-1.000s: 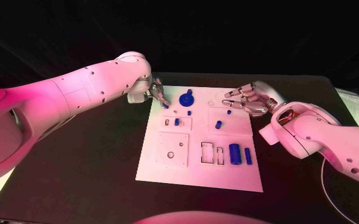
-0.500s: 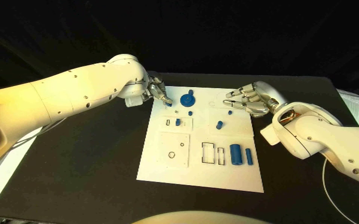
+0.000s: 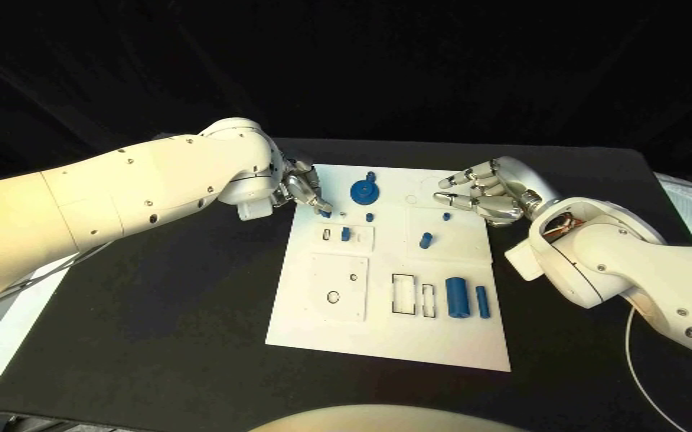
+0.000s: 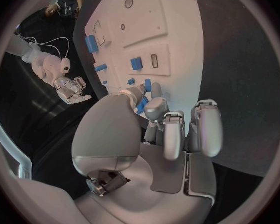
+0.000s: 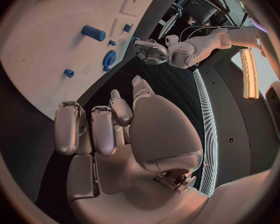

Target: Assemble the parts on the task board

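The left robot hand (image 3: 303, 192) has slid slightly toward the near side of the task board (image 3: 389, 327), fingertips pinching a small blue part (image 4: 144, 100) at the board's left far corner. The right robot hand (image 3: 483, 192) stays hovering, fingers curled, empty.

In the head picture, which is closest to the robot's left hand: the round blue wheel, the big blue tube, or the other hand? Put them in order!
From the left hand:
1. Round blue wheel, at the board's far edge, just beside it.
2. Right hand, across the board.
3. Big blue tube, lying toward the board's near right corner.
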`<act>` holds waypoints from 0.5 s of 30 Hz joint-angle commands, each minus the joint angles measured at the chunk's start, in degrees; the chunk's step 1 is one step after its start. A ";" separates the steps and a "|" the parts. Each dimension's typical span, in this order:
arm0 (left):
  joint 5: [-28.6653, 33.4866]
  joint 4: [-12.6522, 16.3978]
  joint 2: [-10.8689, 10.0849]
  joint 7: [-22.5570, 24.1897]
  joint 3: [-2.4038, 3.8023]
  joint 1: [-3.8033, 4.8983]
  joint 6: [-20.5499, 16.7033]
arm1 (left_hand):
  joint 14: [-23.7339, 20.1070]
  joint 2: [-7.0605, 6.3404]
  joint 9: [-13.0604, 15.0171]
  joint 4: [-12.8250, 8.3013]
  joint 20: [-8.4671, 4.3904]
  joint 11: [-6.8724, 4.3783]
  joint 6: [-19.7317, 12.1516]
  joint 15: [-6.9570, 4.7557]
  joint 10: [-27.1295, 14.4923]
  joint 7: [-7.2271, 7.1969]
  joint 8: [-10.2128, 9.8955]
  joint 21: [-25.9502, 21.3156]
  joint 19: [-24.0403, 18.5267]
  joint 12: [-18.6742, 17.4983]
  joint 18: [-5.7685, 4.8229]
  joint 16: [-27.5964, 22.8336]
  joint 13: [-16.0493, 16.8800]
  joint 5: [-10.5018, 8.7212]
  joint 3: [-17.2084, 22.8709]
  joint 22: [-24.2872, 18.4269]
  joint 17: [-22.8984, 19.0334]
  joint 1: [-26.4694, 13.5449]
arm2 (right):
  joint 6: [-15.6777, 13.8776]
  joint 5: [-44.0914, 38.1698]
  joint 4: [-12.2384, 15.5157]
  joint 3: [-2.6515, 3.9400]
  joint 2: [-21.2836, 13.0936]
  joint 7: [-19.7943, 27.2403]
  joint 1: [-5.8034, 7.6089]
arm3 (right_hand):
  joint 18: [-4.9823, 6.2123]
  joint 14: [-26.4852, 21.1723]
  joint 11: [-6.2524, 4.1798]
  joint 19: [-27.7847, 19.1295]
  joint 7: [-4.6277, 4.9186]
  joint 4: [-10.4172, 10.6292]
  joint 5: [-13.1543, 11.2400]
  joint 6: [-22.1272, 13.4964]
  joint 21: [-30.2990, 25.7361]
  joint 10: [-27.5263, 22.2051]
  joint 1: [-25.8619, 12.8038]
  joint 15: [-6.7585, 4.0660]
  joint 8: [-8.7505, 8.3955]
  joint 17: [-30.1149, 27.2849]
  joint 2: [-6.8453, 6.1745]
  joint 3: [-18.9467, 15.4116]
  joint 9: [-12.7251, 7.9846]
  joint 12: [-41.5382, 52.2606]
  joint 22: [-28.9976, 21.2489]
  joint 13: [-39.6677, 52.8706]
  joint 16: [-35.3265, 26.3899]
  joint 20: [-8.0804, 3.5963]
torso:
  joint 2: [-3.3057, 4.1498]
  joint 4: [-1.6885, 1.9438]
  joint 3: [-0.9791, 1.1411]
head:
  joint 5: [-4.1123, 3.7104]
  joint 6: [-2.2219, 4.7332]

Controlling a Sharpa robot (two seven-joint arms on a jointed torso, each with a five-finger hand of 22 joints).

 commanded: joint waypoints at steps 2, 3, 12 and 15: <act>-3.66 1.52 -0.38 -0.65 -0.05 -0.79 -0.08 | 6.02 -0.40 0.00 -7.90 -0.04 -0.01 0.30 0.00 0.44 0.01 0.20 0.29 2.16 0.27 -0.39 0.17 0.06 0.33 8.35 8.52 15.06 0.30 | 0.39 -0.02 0.04 0.00 0.04 0.49 -0.07 | 0.89 2.01 0.12 -0.32 -0.07 0.15 0.19 0.03 -0.20 -0.22 -0.06 0.00 0.21 0.06 0.63 -0.30 0.10 0.05 -0.05 0.05 -0.25 -0.08 | 0.10 -0.11 -0.05 | 0.16 -0.04; -3.94 1.76 -0.44 -0.69 -0.06 -0.95 -0.04 | 6.02 -0.40 0.00 -7.90 -0.04 -0.01 0.30 0.00 0.44 0.01 0.20 0.29 2.16 0.27 -0.39 0.17 0.06 0.33 8.35 8.52 15.06 0.30 | 0.37 -0.01 0.04 0.00 0.04 0.50 -0.08 | 0.89 2.01 0.12 -0.32 -0.07 0.15 0.19 0.03 -0.20 -0.22 -0.06 0.00 0.21 0.06 0.63 -0.30 0.10 0.05 -0.05 0.05 -0.25 -0.08 | 0.10 -0.11 -0.05 | 0.16 -0.04; -6.11 2.87 -0.67 -1.33 -0.09 -1.50 1.02 | 6.02 -0.52 -0.02 -8.00 -0.04 -0.03 0.42 0.00 0.56 -0.01 0.20 0.33 2.18 0.38 -0.40 0.17 0.17 0.42 8.53 8.56 15.06 0.16 | 0.38 0.17 0.04 0.00 0.10 0.52 -0.16 | 0.90 2.01 0.10 -0.33 -0.09 0.25 0.23 0.08 -0.24 -0.21 -0.13 -0.01 0.23 -0.02 0.72 -0.39 0.11 0.01 -0.10 0.00 -0.32 -0.09 | 0.15 -0.16 -0.04 | 0.22 -0.16; -6.44 3.01 -0.75 -1.46 -0.08 -1.54 1.43 | 6.02 -0.58 -0.03 -8.06 -0.04 -0.04 0.48 0.00 0.63 -0.02 0.19 0.33 2.18 0.48 -0.40 0.17 0.28 0.48 8.61 8.57 15.06 0.11 | 0.37 0.20 0.03 0.00 0.09 0.52 -0.19 | 0.90 2.01 0.10 -0.33 -0.09 0.25 0.23 0.08 -0.24 -0.21 -0.13 -0.01 0.23 -0.02 0.72 -0.39 0.11 0.01 -0.10 0.00 -0.32 -0.09 | 0.17 -0.11 -0.09 | 0.19 -0.23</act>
